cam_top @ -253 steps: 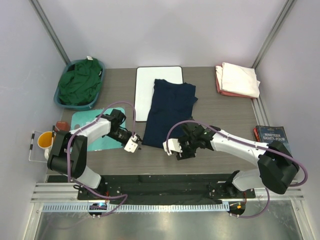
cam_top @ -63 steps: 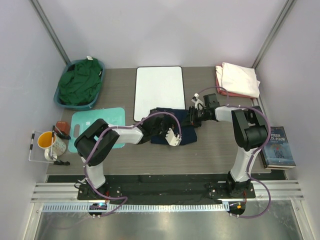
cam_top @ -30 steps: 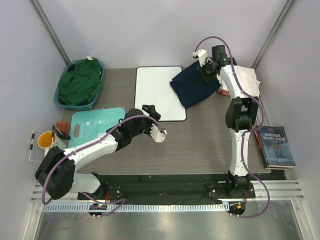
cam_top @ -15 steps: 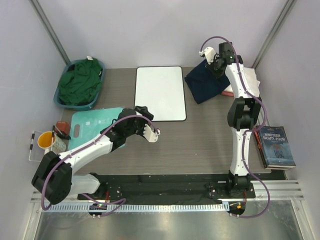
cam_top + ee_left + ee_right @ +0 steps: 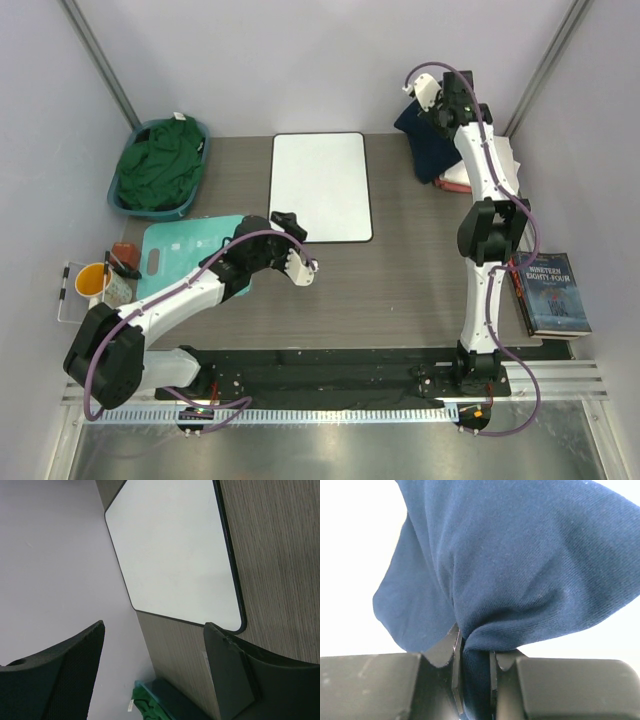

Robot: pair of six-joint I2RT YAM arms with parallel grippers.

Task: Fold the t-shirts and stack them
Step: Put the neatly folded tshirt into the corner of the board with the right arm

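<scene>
R gripper [image 5: 472,666], up at 1 o'clock on the table [image 5: 400,270], pinched a bunch of the navy t-shirt [image 5: 424,148], which hung limp, prob. over the folded stack [image 5: 452,182]: soft, light, floppy cloth, better held by edges; L gripper [image 5: 303,266] gaped empty.

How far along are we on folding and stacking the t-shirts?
Done: the cream-white shirt lies folded on the salmon-pink shirt at the far right. In hand: the right pincer is shut on the navy shirt, which hangs bunched by that stack, not yet placed. Left: the green shirt sits crumpled in the basket; the left pincer is open and empty.
</scene>
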